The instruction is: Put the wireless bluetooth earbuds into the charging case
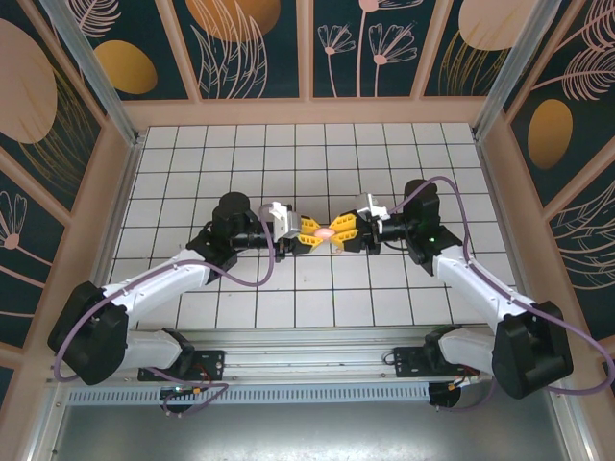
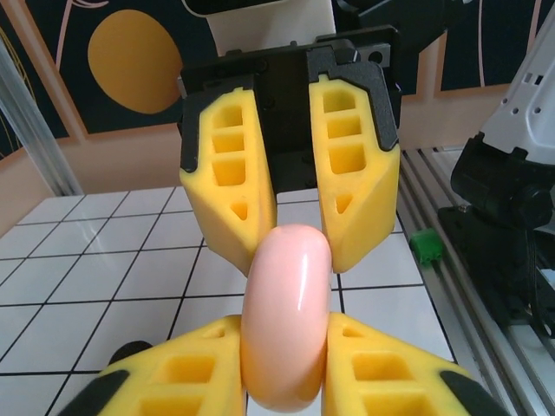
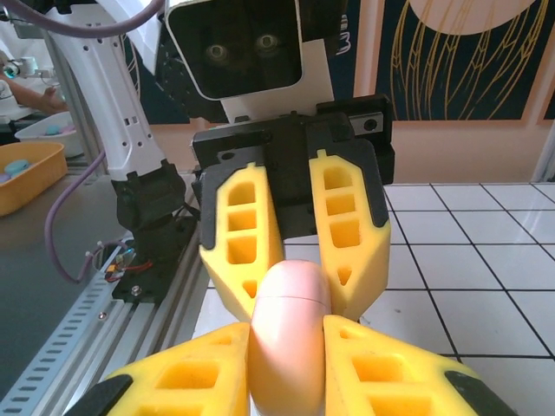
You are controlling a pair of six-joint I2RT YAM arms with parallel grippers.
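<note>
The left pincer (image 2: 284, 321) is clamped shut on one edge of a pink case (image 2: 288, 269). The case is smooth, glossy, pale pink and rounded like a pebble, and is held edge-on in the air above the middle of the tiled table (image 1: 317, 154). The right pincer (image 3: 288, 323) is closed on its opposite edge, facing the left one.

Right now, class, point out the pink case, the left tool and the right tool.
pink case (image 2: 286, 316), left wrist view, middle of its rounded edge.
left tool (image 1: 313, 233), top external view, midway between its fingertips.
right tool (image 1: 342, 233), top external view, midway between its fingertips.
</note>
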